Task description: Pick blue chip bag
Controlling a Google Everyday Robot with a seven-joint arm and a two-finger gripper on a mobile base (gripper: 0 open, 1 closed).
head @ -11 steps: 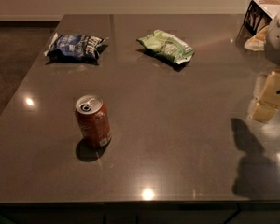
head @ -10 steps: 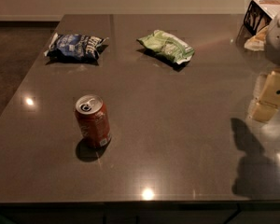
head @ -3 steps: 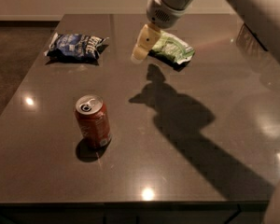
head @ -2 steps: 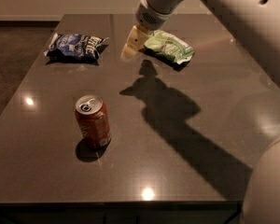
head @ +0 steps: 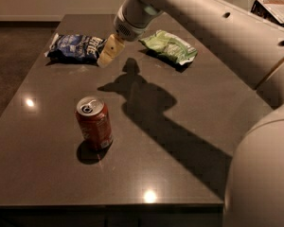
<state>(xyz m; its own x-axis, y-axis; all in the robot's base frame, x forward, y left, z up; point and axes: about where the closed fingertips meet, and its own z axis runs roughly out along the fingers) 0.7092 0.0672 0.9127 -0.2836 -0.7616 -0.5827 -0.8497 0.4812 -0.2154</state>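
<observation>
The blue chip bag [head: 76,48] lies flat at the far left of the dark table [head: 189,126]; it is dark-blue crinkled foil with white lettering. My gripper [head: 109,52] hangs from the white arm that reaches in from the right. Its pale tip is just right of the bag, near the bag's right edge and above the table.
A light-green chip bag [head: 169,46] lies at the far middle of the table. A red soda can [head: 94,123] stands upright at the front left. A box [head: 274,8] sits at the far right. The arm's shadow crosses the table's middle.
The arm has swung from the table's right side across to the left, past the green bag, and the gripper is now next to the blue chip bag.
</observation>
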